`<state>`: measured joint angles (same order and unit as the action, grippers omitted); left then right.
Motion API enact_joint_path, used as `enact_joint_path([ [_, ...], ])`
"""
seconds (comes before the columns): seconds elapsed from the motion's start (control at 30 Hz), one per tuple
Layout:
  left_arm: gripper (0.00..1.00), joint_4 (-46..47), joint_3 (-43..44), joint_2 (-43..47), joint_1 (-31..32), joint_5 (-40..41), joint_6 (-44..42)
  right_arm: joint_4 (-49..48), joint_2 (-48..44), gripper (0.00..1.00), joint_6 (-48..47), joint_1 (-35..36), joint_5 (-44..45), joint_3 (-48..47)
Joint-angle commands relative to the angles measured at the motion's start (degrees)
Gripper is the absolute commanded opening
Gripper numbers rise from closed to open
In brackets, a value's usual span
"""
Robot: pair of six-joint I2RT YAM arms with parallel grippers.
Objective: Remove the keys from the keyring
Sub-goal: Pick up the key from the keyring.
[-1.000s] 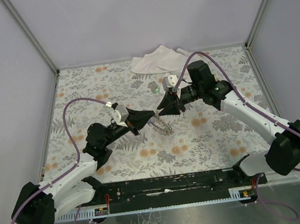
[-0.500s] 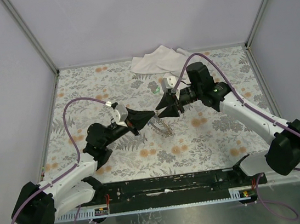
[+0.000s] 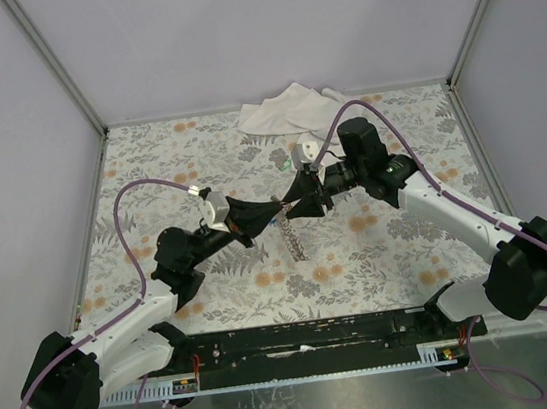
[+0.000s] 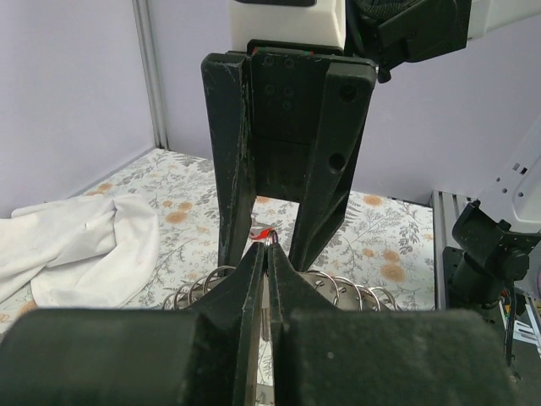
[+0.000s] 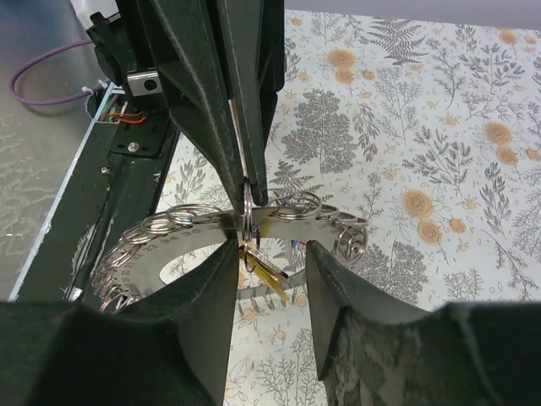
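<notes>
We judge the task to be early: the keys (image 5: 272, 279), a brass-gold one and a red-headed one among them, hang from the keyring (image 5: 169, 233). Whether any key lies loose on the tabletop (image 3: 400, 248) we cannot tell.

The keyring is lifted off the tabletop, well on the arm-base side of the white cloth (image 3: 286, 110), its free length drooping away from the cloth. The left end effector (image 4: 265, 262) is closed tight on one ring of it and carries its weight. The right end effector (image 5: 270, 254) meets it tip to tip, a little nearer the cloth, with its jaws apart on either side of the hanging keys and gripping nothing.

What is left, as we read it, is the rest of the job: pinch a key, work it round its ring, free it, and repeat.

We find no brand, label or writing we can read.
</notes>
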<state>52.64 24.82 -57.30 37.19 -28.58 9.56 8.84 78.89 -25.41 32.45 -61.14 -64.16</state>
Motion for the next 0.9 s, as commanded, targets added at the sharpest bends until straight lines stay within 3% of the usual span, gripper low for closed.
enact_joint_path([
  [0.0, 0.00, 7.35, -0.58, 0.26, -0.01, -0.51, 1.16, -3.44, -0.14, 0.42, 1.66, 0.86, -1.15, -0.03],
  [0.1, 0.00, 7.26, -0.69, 0.41, -0.01, -0.38, 1.09, -2.96, -0.48, 0.37, 1.39, 0.86, -1.02, -0.24],
  [0.5, 0.00, 4.33, -2.68, 2.77, -0.01, 2.02, -1.12, 7.66, -1.27, 0.00, -7.66, 0.84, 1.59, -4.81],
  [0.8, 0.00, 2.28, -4.32, 1.27, -0.01, 2.73, -1.78, 14.60, -1.94, 0.00, -13.46, 0.86, 7.02, -8.18],
  [0.87, 0.07, 2.67, -5.00, 1.06, -0.01, 3.05, -1.66, 15.79, -1.99, 0.00, -14.98, 0.91, 8.63, -8.39],
])
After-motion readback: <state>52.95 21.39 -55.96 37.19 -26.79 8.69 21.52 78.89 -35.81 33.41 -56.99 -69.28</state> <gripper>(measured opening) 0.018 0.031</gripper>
